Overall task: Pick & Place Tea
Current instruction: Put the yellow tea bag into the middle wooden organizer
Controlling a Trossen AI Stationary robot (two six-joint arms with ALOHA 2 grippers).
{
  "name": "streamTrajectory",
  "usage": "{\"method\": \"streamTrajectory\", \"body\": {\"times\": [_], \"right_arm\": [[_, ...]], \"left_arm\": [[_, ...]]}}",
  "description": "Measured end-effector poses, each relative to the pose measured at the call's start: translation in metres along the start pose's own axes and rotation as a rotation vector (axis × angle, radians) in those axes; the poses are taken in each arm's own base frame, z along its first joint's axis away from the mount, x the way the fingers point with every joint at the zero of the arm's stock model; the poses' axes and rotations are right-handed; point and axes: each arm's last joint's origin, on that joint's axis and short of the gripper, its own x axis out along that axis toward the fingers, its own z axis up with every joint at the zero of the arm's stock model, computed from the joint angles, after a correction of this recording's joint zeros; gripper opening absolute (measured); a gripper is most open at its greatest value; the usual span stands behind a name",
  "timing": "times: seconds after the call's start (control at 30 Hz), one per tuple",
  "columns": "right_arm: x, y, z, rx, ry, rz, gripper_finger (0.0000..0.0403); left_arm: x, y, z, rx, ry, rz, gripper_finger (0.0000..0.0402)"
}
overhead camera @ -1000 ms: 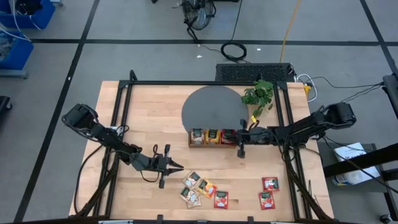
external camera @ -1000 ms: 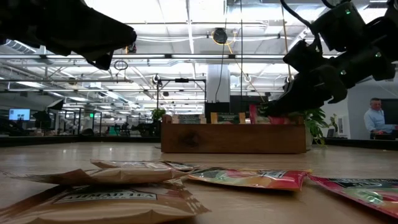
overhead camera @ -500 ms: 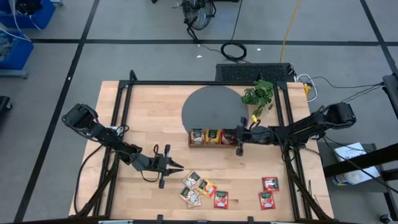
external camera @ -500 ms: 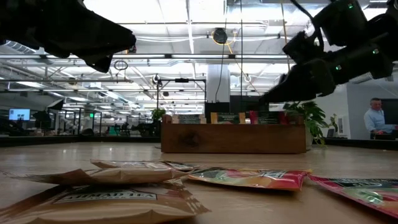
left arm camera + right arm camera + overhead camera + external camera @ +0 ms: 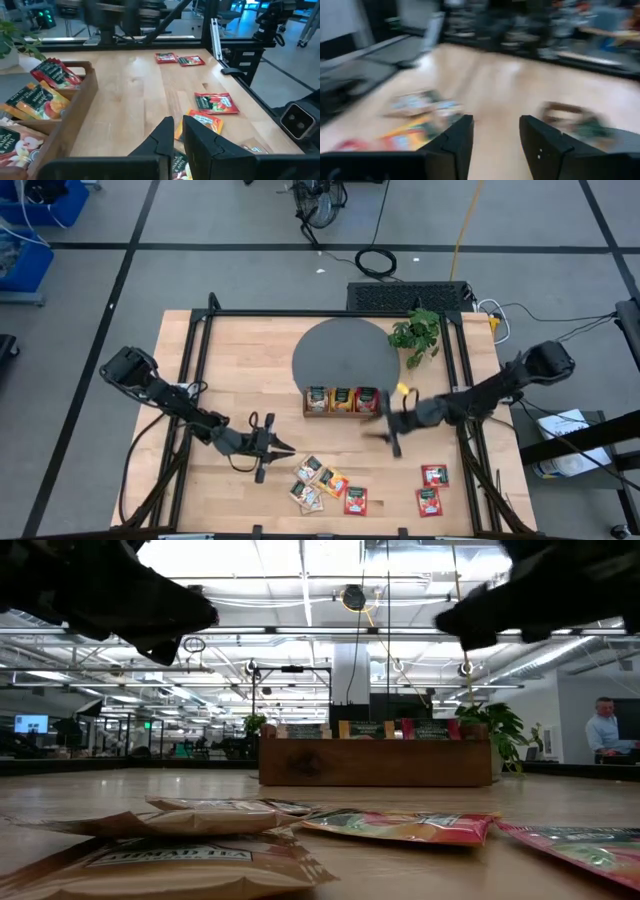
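From above, the wooden tray (image 5: 342,400) holds tea; loose sachets (image 5: 325,483) lie near it. The right gripper (image 5: 392,430), released, hovers just beside the tray. The left wrist view alone shows the left gripper (image 5: 178,131) nearly clenched, empty.
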Motion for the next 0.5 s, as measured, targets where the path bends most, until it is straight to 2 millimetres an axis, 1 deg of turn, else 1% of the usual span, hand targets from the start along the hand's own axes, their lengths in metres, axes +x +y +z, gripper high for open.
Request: {"method": "streamTrajectory", "body": {"times": [0.07,0.13,0.2,0.27,0.37,0.5], "right_arm": [[0.003,0.021,0.001,-0.001,0.019,0.063,0.0136],[0.007,0.042,-0.003,-0.014,0.040,0.087,0.0125],[0.011,0.060,-0.010,-0.028,0.061,0.081,0.0112],[0.018,0.075,-0.021,-0.031,0.088,0.061,0.0096],[0.034,0.092,-0.031,-0.028,0.083,0.032,0.0061],[0.058,0.113,-0.027,-0.093,0.057,0.049,0.0010]], "left_arm": [[0.000,0.000,0.000,-0.008,0.000,0.001,0.0047],[0.001,-0.001,-0.002,-0.040,0.010,-0.038,0.0047],[0.005,-0.004,-0.008,-0.058,0.043,-0.084,0.0047],[0.012,-0.009,-0.011,-0.063,0.065,-0.098,0.0047],[0.031,-0.013,-0.005,-0.080,0.053,-0.086,0.0047],[0.058,-0.019,-0.005,-0.076,0.142,-0.057,0.0047]]}}
